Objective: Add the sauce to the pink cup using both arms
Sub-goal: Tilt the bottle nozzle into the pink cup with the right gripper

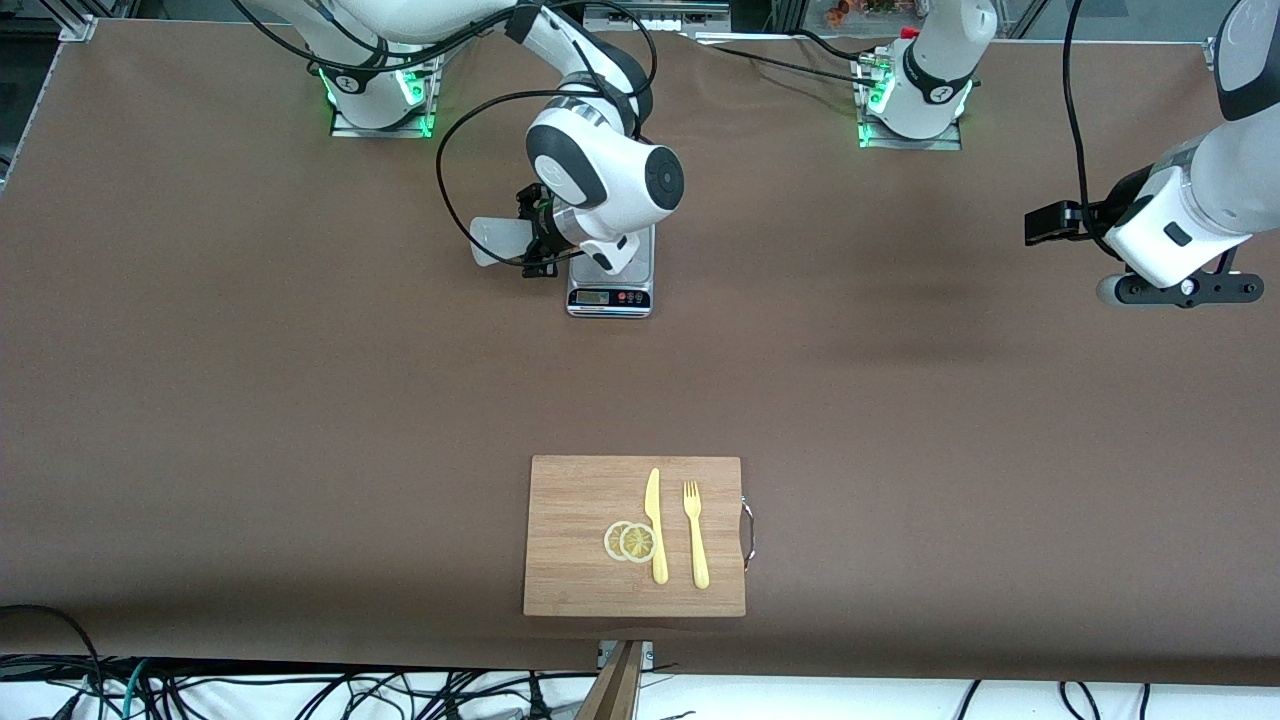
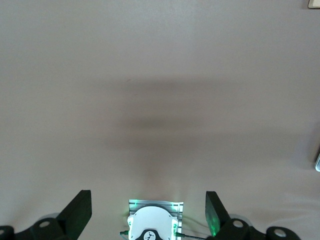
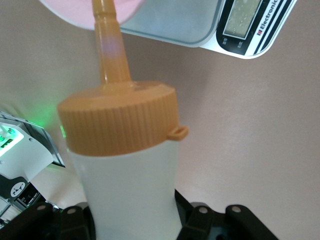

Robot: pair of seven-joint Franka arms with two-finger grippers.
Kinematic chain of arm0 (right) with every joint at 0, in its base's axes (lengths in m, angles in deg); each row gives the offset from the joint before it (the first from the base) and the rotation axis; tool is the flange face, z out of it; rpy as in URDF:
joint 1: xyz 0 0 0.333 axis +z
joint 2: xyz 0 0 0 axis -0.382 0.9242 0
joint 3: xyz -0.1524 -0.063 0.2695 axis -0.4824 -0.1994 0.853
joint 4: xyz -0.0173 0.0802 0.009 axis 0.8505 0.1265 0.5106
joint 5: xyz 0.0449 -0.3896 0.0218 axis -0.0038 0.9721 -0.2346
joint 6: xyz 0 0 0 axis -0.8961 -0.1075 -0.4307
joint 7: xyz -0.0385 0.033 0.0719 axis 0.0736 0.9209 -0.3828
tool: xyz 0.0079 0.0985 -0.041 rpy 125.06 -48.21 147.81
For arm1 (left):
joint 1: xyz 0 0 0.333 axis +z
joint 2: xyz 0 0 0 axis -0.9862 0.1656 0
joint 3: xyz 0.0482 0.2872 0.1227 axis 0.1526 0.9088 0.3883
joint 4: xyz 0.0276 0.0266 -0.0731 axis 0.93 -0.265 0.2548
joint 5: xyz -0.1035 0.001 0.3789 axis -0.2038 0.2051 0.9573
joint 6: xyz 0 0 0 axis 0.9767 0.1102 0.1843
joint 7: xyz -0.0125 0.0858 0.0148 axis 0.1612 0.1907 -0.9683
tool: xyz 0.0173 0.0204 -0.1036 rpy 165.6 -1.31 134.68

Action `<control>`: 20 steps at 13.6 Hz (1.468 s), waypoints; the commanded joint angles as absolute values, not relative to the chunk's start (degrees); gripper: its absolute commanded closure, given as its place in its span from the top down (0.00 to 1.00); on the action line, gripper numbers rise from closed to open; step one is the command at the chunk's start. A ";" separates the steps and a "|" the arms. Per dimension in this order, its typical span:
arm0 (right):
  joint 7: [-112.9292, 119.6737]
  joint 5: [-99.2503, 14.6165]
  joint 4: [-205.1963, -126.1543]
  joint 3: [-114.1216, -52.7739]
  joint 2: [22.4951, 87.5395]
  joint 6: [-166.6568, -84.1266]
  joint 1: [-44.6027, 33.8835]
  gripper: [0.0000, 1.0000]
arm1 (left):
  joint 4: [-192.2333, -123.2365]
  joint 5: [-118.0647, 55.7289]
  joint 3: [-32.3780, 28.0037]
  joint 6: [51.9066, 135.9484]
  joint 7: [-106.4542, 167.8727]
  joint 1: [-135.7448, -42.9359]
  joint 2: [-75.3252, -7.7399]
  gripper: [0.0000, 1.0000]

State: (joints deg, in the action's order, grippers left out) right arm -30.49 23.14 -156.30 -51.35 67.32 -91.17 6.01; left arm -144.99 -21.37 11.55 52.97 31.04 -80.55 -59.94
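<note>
Right wrist view first: right gripper (image 3: pixel 135 220) is clamped shut on the sauce (image 3: pixel 127 185), fingers pinching the whitish body low down, orange cap and nozzle pointing away from the wrist. Nozzle tip sits at the rim of the pink cup (image 3: pixel 90 10), which stands on the grey scale (image 3: pixel 200 25). From the front view the bottle lies tipped nearly flat, base sticking out toward the right arm's end of the table, and the arm hides the cup entirely there.

Risks, as I judge them: the tip looks right at the rim, so sauce could run down the outside onto the scale if the aim is slightly off. A light cup with nothing steadying it could get nudged or tipped by the nozzle. A hard squeeze could spurt sauce over the rim.

Left gripper (image 1: pixel 1175 290) hangs over bare table at about 3 o'clock from the scale, well apart from it, jaws spread wide, holding nothing, waiting.

At 6 o'clock from the scale, nearer the front camera, sits a wooden board (image 1: pixel 580 580) with lemon slices (image 1: pixel 630 541), a yellow knife (image 1: pixel 655 525) and fork (image 1: pixel 696 535), untouched.
</note>
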 commanded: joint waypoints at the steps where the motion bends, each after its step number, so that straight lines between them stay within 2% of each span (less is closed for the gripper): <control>1: -28.78 24.24 -153.41 -51.10 68.38 -88.70 6.81 0.00 | -145.21 -20.68 11.39 52.88 32.33 -79.94 -60.21 1.00; 13: -25.43 27.48 -150.68 -50.31 68.73 -80.88 9.88 0.00 | -145.21 -20.68 11.39 52.88 32.33 -79.85 -60.21 1.00; 20: -25.35 28.45 -149.80 -50.31 69.17 -81.05 10.41 0.00 | -145.12 -20.77 11.30 52.88 32.33 -79.85 -60.03 1.00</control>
State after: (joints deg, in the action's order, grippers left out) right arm -25.69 27.17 -152.06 -51.01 68.07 -83.08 10.13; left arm -145.01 -21.37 11.60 52.97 31.04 -80.34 -59.88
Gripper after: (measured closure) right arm 0.643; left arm 0.000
